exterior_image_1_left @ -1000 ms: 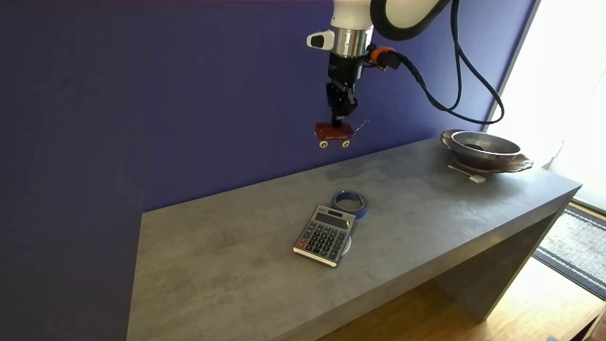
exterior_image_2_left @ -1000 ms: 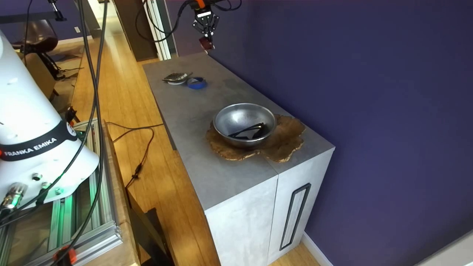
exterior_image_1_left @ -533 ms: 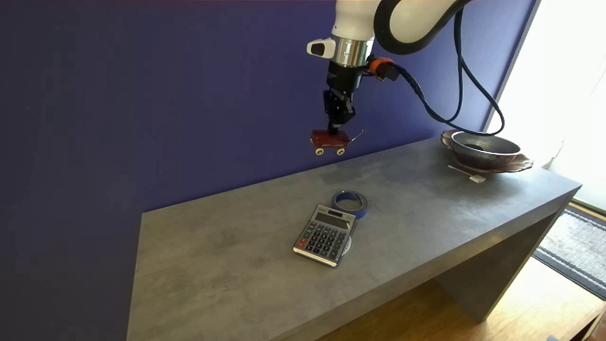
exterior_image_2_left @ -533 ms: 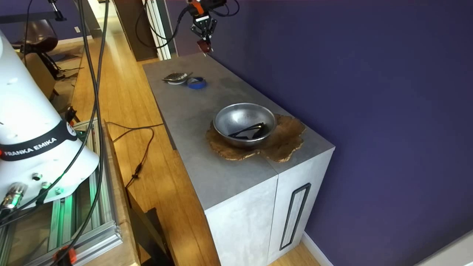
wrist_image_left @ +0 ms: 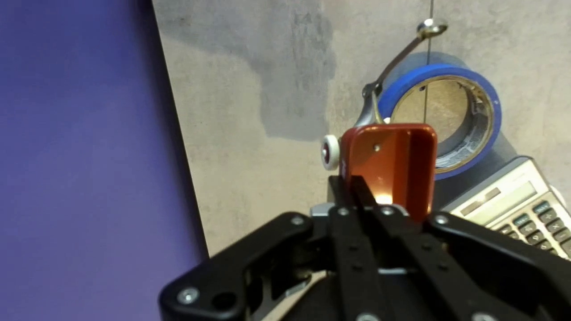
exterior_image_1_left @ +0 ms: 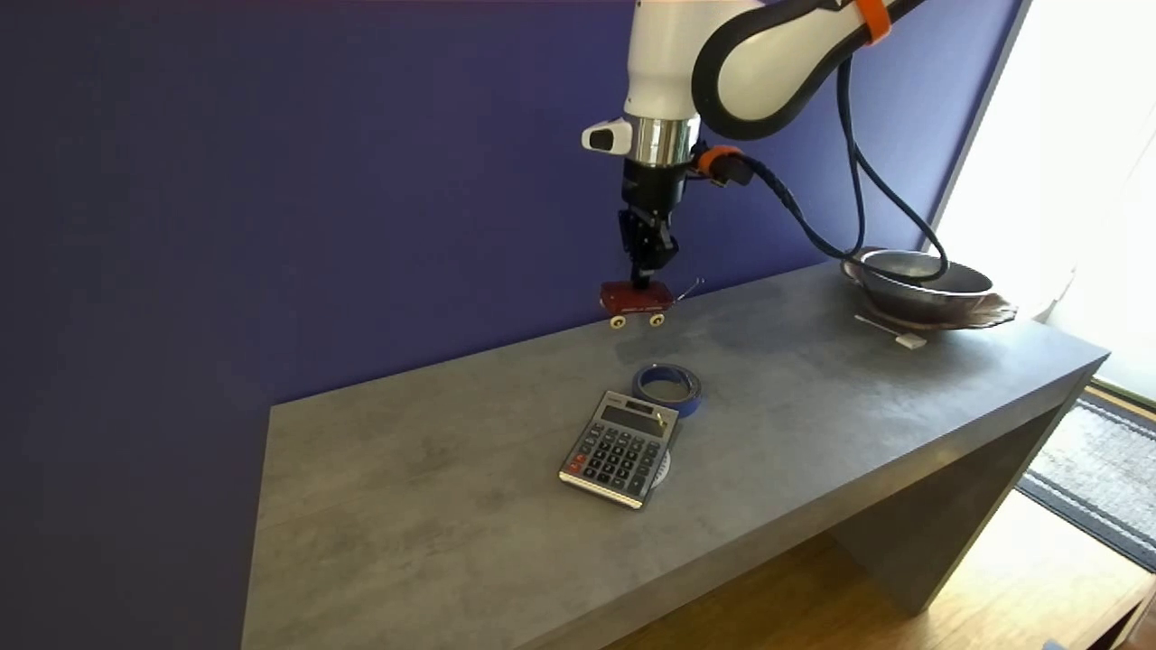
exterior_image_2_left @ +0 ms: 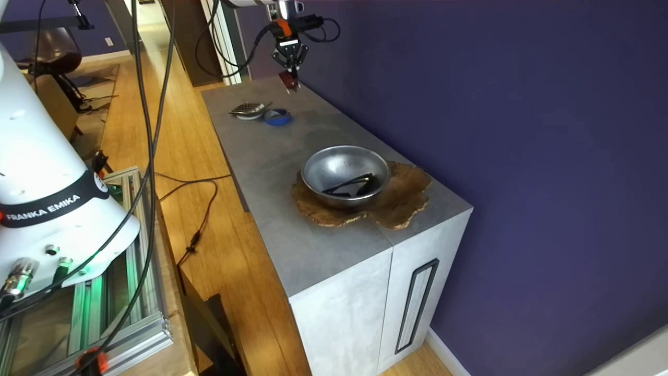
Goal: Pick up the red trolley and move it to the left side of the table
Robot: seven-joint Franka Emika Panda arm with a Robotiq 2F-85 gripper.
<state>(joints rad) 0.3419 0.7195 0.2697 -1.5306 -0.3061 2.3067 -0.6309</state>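
Observation:
The red trolley [exterior_image_1_left: 636, 299] is a small red wagon with white wheels and a thin metal handle. It hangs in the air above the back part of the grey table [exterior_image_1_left: 424, 487], near the purple wall, about level. My gripper [exterior_image_1_left: 641, 280] points down and is shut on one side wall of the trolley. In an exterior view the trolley [exterior_image_2_left: 288, 81] shows dark red under the gripper [exterior_image_2_left: 293, 71]. In the wrist view the fingers [wrist_image_left: 349, 183] pinch the trolley's wall [wrist_image_left: 379, 151], one inside and one outside; its near end is hidden behind the gripper.
A blue tape roll [exterior_image_1_left: 691, 403] lies on the table in front of the trolley. A grey calculator [exterior_image_1_left: 620, 450] rests beside it, tilted on a white round thing [exterior_image_1_left: 663, 471]. A metal bowl [exterior_image_2_left: 339, 156] holding dark items stands on a brown wooden slab [exterior_image_2_left: 404, 198].
My gripper has come down with the trolley in its grip, so the trolley hangs lower over the table. The tape, calculator and bowl have not moved.

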